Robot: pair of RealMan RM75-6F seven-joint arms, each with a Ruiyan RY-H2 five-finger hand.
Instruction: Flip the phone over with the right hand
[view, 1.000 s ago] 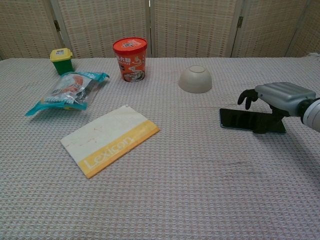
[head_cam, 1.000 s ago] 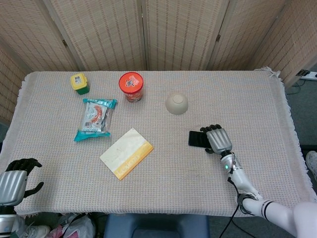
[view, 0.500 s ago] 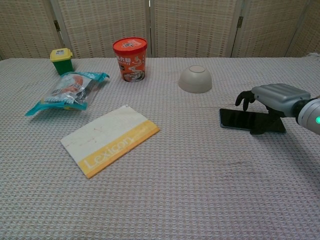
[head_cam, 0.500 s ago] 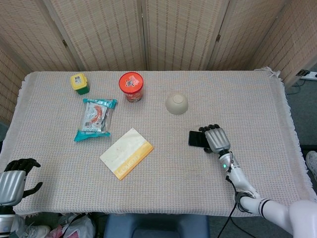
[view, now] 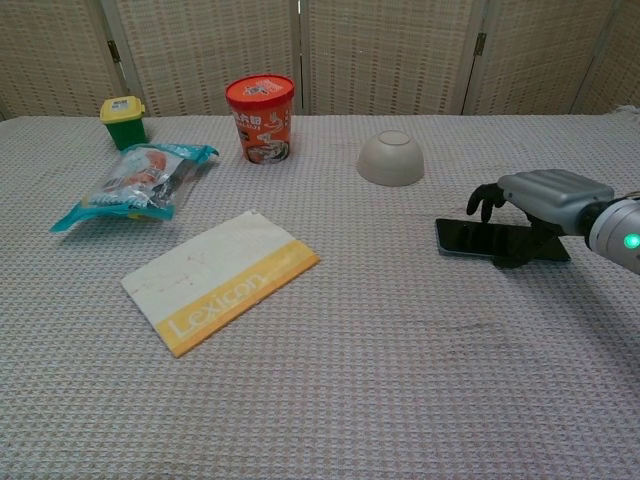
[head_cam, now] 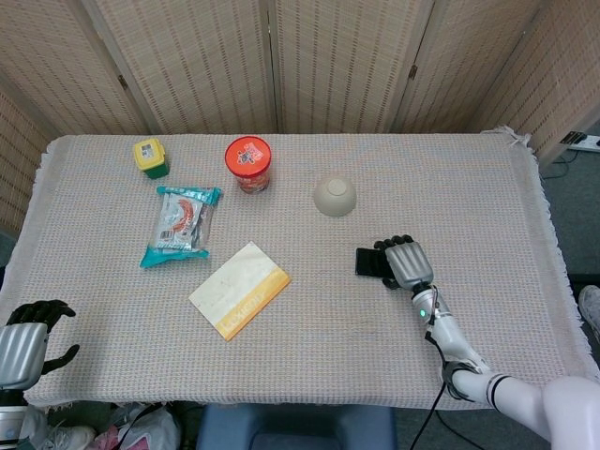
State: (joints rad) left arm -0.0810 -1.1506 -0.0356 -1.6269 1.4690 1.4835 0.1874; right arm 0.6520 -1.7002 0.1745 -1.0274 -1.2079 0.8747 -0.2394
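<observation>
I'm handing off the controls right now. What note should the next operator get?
Right hand is over the phone, fingers curled down at its far edge; whether it has a grip, I cannot tell.
Left hand is idle at the near left table corner, holding nothing.
Phone lies flat, dark glossy side up, near the upturned bowl.
Done: hand is at the phone. Left: lift an edge and flip it.

Pretty plain setup: a table [head_cam: 487,187] covered in a beige woven cloth [head_cam: 309,319] with frayed edges hanging over the sides. Behind it stands a folding screen [head_cam: 319,66] of tan woven panels in wooden frames, hinges showing. Grey floor [head_cam: 572,216] on the right, with a white power strip [head_cam: 583,141] by the wall. Light's even and soft.
</observation>
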